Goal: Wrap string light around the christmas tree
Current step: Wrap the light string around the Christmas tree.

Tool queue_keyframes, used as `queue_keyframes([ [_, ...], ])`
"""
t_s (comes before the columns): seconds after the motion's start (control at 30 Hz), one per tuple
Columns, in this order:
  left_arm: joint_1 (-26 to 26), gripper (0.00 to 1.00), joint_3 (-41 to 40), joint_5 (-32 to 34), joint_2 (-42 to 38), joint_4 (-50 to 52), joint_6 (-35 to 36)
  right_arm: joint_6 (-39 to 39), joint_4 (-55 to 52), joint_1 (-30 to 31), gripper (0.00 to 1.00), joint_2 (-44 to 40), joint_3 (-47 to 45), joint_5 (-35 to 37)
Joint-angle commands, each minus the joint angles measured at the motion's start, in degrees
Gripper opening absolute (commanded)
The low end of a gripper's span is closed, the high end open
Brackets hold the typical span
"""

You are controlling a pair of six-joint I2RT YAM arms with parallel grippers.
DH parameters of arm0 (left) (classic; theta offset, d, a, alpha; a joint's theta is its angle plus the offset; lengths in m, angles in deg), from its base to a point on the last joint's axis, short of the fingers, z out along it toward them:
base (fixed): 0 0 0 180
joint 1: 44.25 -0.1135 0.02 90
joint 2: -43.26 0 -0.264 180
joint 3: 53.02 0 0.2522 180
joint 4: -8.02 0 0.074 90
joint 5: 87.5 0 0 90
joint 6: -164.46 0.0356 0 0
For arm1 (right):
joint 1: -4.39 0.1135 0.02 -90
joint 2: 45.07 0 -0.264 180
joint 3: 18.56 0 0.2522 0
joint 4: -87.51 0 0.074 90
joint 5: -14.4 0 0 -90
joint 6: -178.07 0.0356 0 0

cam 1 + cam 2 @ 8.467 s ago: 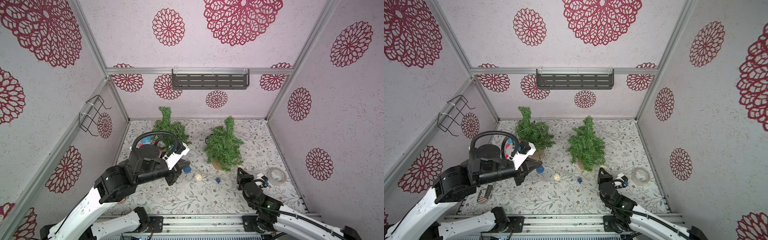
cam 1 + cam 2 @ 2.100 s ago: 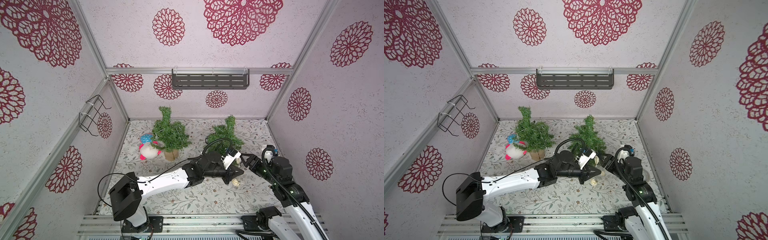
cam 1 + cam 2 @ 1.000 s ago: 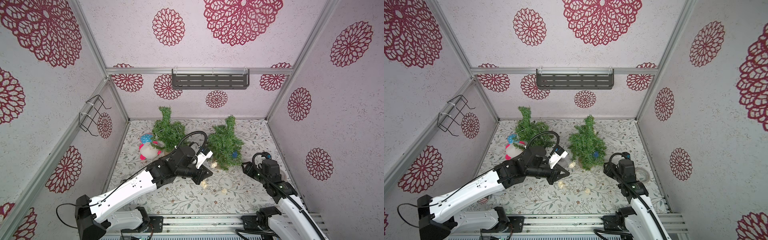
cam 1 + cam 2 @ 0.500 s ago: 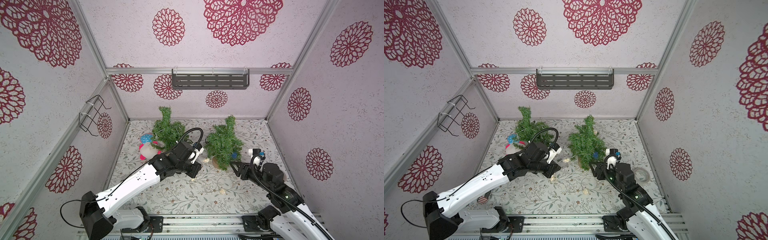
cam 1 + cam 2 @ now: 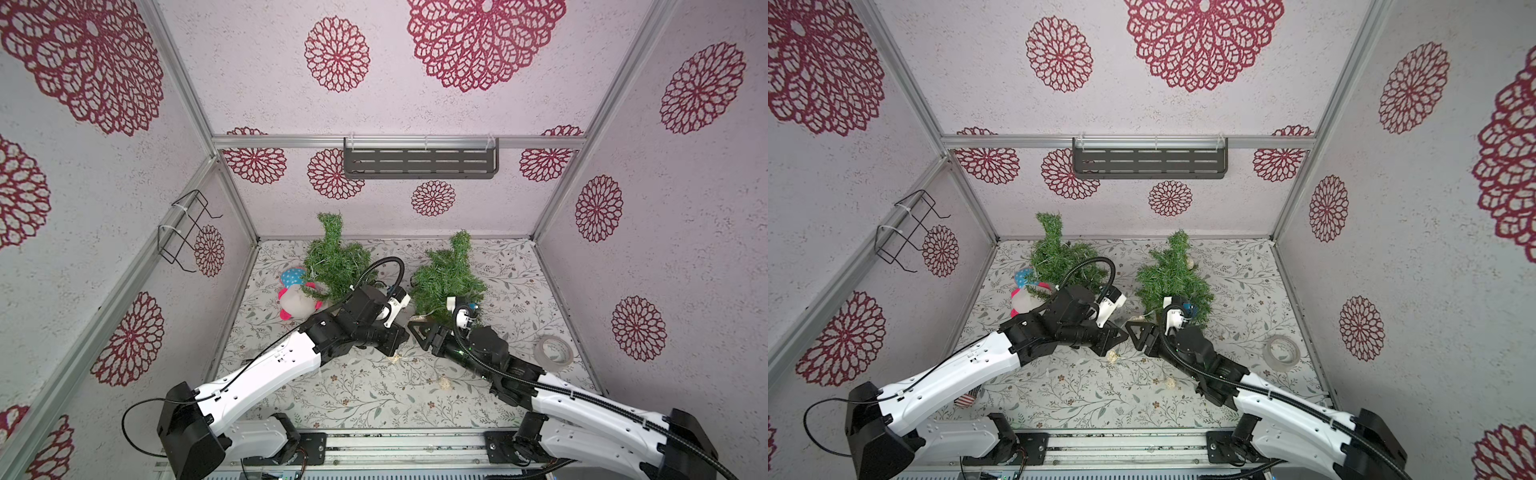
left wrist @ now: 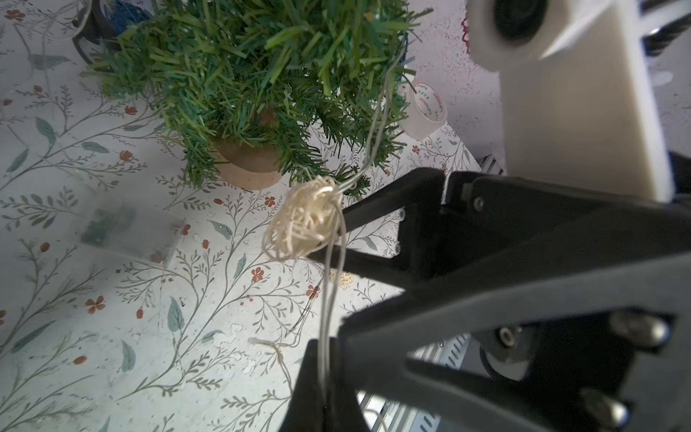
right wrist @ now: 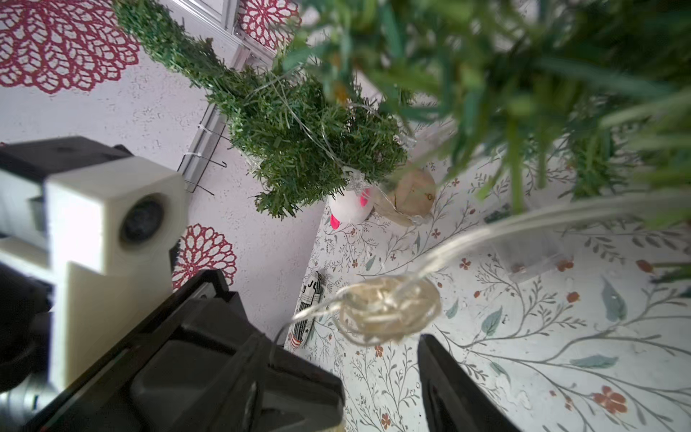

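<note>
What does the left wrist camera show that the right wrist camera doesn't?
Only the left wrist view shows the tape roll, beyond the tree. Only the right wrist view shows the plush toy, the wall rack and a small printed packet. Both show the light ball hanging on its wire, the clear box and the floral mat.

White arms (image 5: 266, 370), black joints (image 5: 187, 432), ribbed cables (image 5: 392, 266), black right end effector (image 5: 417, 332).
</note>
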Motion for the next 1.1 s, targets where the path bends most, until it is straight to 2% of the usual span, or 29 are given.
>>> queue_keyframes([
  [0.0, 0.0, 0.00, -1.0, -1.6, -2.1, -4.0, -0.8, 7.6, 10.7, 1.4, 0.62, 2.8, 1.7, 6.5],
  [0.17, -0.1, 0.00, -3.1, -1.3, -3.1, -6.8, -0.8, 9.0, 13.5, 3.0, 0.49, 6.4, 3.6, 8.7],
  [0.27, 0.0, 0.03, -3.4, -0.8, -3.0, -7.1, -1.2, 10.1, 15.0, 3.6, 0.32, 7.7, 4.3, 9.4],
  [0.37, -0.2, 0.23, -4.8, 0.1, -5.1, -6.7, -1.5, 11.0, 15.7, 3.7, 0.14, 7.7, 3.9, 11.5],
  [0.43, -0.3, 0.42, -8.0, 1.5, -8.9, -6.4, -3.7, 10.7, 15.0, 3.6, 0.08, 7.1, 4.3, 13.0],
  [0.47, -0.3, 0.48, -10.5, 2.4, -11.5, -6.8, -5.5, 10.0, 14.5, 3.6, 0.06, 6.9, 4.8, 13.3],
  [0.53, -0.3, 0.64, -18.0, 5.9, -17.9, -9.8, -10.4, 9.0, 13.4, 3.6, 0.04, 6.6, 5.9, 13.8],
  [0.63, -0.2, 0.79, -27.8, 8.0, -26.1, -17.6, -16.7, 8.4, 13.0, 3.5, 0.01, 6.6, 6.8, 14.1],
  [0.73, 3.3, 0.82, -35.3, 13.8, -29.4, -29.4, -15.1, 7.9, 12.0, 3.4, 0.00, 6.7, 8.2, 14.3],
  [0.83, 7.5, 0.85, -39.9, 21.5, -26.3, -42.0, -8.3, 7.5, 11.9, 3.4, 0.00, 6.7, 9.7, 14.3],
  [0.93, 9.4, 0.85, -40.6, 24.3, -17.5, -54.4, -1.8, 7.2, 12.2, 3.4, 0.00, 7.0, 11.1, 13.9],
  [1.07, 9.9, 0.83, -39.7, 25.9, -5.8, -67.6, 2.1, 7.3, 12.4, 3.4, 0.00, 7.2, 11.9, 13.5],
])
